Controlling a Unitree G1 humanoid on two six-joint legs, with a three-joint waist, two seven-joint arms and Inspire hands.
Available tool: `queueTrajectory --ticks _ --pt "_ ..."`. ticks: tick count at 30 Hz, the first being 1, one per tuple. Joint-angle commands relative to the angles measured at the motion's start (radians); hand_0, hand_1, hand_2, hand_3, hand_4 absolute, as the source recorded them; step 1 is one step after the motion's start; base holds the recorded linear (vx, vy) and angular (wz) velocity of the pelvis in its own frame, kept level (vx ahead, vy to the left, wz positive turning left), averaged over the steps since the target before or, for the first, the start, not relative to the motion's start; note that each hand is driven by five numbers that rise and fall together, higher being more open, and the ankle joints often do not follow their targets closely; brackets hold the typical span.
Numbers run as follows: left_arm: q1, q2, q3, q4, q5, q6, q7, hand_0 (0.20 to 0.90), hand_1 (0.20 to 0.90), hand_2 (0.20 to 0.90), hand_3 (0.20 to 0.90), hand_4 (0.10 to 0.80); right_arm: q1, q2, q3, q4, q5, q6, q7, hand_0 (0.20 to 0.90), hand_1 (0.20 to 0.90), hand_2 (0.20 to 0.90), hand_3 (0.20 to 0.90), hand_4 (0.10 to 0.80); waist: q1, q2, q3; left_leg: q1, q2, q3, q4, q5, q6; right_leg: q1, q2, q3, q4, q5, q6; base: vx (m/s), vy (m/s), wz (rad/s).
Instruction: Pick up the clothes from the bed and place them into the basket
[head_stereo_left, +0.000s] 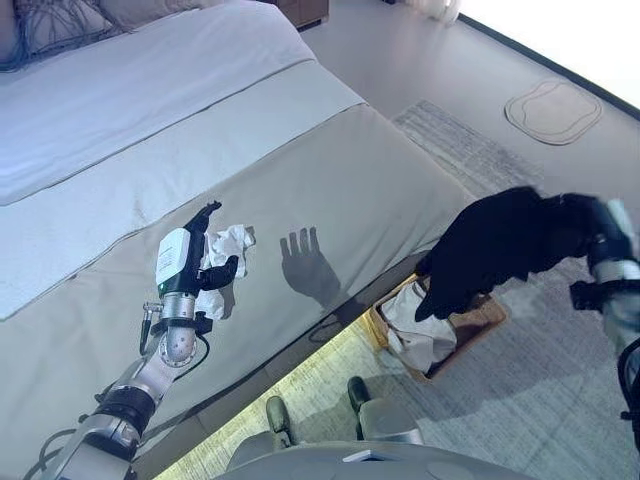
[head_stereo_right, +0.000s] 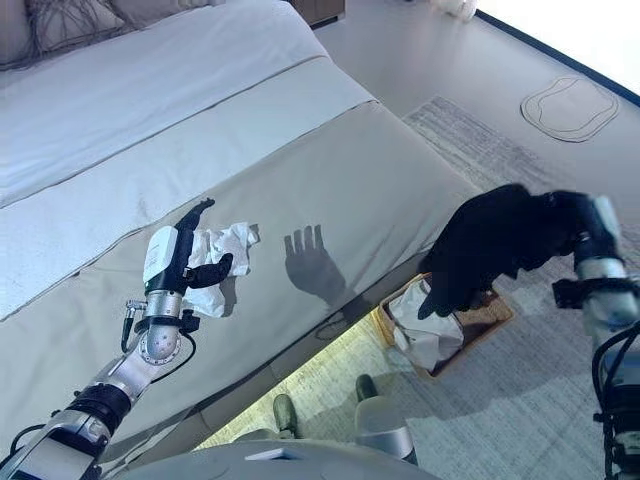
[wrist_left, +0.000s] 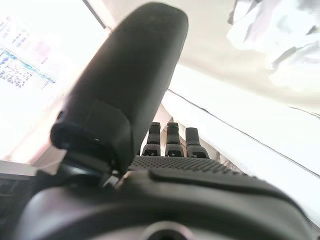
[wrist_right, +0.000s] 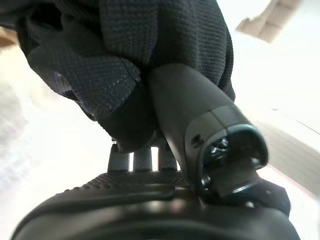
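While right hand (wrist_right: 200, 125) grips black garment (head_stereo_left: 500, 245) above basket (head_stereo_left: 478, 325), left hand (head_stereo_left: 205, 262), fingers relaxed, hovers near white cloth (head_stereo_left: 232, 243) on bed (head_stereo_left: 350, 180).

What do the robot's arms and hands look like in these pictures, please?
The left arm is silver-grey jointed metal with a black band and thin black cables. Its left hand is dark with a white cover on its back. The right hand is dark too, above a silver-grey wrist with black clamps.
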Motion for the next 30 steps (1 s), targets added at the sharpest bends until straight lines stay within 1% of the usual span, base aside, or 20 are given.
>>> queueTrajectory --ticks 1,4,8,12,17,21,22,27,30 --pt "-0.040 0.020 0.050 -0.003 0.014 -0.065 0.029 0.900 0.900 0.900 0.900 0.800 -0.083 -0.048 -0.052 -0.046 0.003 -0.064 0.015 0.300 0.300 0.300 0.200 0.100 0.005 -0.026 -0.103 -0.007 0.013 -0.054 0.088 -0.121 0.010 -0.063 0.013 0.000 0.085 0.036 -0.011 -0.037 -0.015 0.00" --pt "-0.040 0.018 0.050 -0.004 0.018 -0.069 0.026 0.900 0.900 0.900 0.900 0.800 -0.048 -0.027 -0.022 -0.016 0.001 -0.040 0.068 0.300 0.300 0.300 0.200 0.100 0.004 -0.026 -0.106 -0.001 0.014 -0.054 0.072 -0.111 0.008 -0.061 0.014 -0.003 0.081 0.042 -0.008 -0.010 -0.007 0.00" --pt "-0.043 0.019 0.046 -0.011 0.021 -0.069 0.020 0.900 0.900 0.900 0.900 0.800 -0.032 -0.001 0.005 0.030 -0.006 -0.014 0.079 0.300 0.300 0.300 0.200 0.100 0.005 -0.026 -0.109 0.002 0.016 -0.052 0.064 -0.105 0.006 -0.059 0.013 -0.004 0.078 0.046 -0.005 -0.002 -0.023 0.00" --pt "-0.062 0.024 0.032 -0.017 0.011 -0.059 0.019 0.900 0.900 0.900 0.900 0.800 -0.038 0.036 0.049 0.145 -0.019 0.041 0.021 0.300 0.300 0.300 0.200 0.100 0.011 -0.025 -0.106 0.002 0.017 -0.049 0.057 -0.101 0.005 -0.060 0.012 -0.009 0.073 0.050 -0.004 0.000 0.000 0.00" --pt "-0.078 0.029 0.011 -0.011 0.003 -0.067 0.021 0.900 0.900 0.900 0.900 0.800 -0.068 0.062 0.075 0.335 -0.018 0.045 -0.045 0.300 0.300 0.300 0.200 0.100 0.024 -0.019 -0.101 0.003 0.019 -0.049 0.056 -0.101 0.006 -0.054 0.010 -0.016 0.067 0.051 -0.004 -0.006 -0.011 0.02" --pt "-0.078 0.033 0.004 -0.005 0.001 -0.076 0.014 0.900 0.900 0.900 0.900 0.800 -0.082 0.082 0.078 0.392 -0.016 0.054 -0.080 0.300 0.300 0.300 0.200 0.100 0.032 -0.013 -0.099 0.004 0.019 -0.054 0.053 -0.098 0.006 -0.050 0.010 -0.020 0.064 0.052 -0.005 0.000 0.000 0.00" --pt "-0.082 0.034 -0.001 -0.002 -0.003 -0.078 0.012 0.900 0.900 0.900 0.900 0.800 -0.091 0.090 0.078 0.415 -0.016 0.060 -0.110 0.300 0.300 0.300 0.200 0.100 0.034 -0.010 -0.099 0.004 0.017 -0.057 0.052 -0.098 0.007 -0.049 0.010 -0.020 0.063 0.052 -0.005 0.000 0.000 0.00" --pt "-0.092 0.031 -0.022 0.003 -0.005 -0.081 0.015 0.900 0.900 0.900 0.900 0.800 -0.115 0.091 0.060 0.495 -0.002 0.046 -0.173 0.300 0.300 0.300 0.200 0.100 0.039 -0.002 -0.099 0.006 0.014 -0.062 0.050 -0.099 0.008 -0.046 0.009 -0.023 0.059 0.053 -0.005 0.000 0.000 0.00" --pt "-0.098 0.034 -0.028 -0.001 -0.014 -0.083 0.008 0.900 0.900 0.900 0.900 0.800 -0.127 0.084 0.047 0.516 0.011 0.046 -0.178 0.300 0.300 0.300 0.200 0.100 0.041 0.001 -0.098 0.006 0.013 -0.065 0.050 -0.100 0.008 -0.045 0.008 -0.023 0.058 0.053 -0.005 0.010 0.001 0.05"
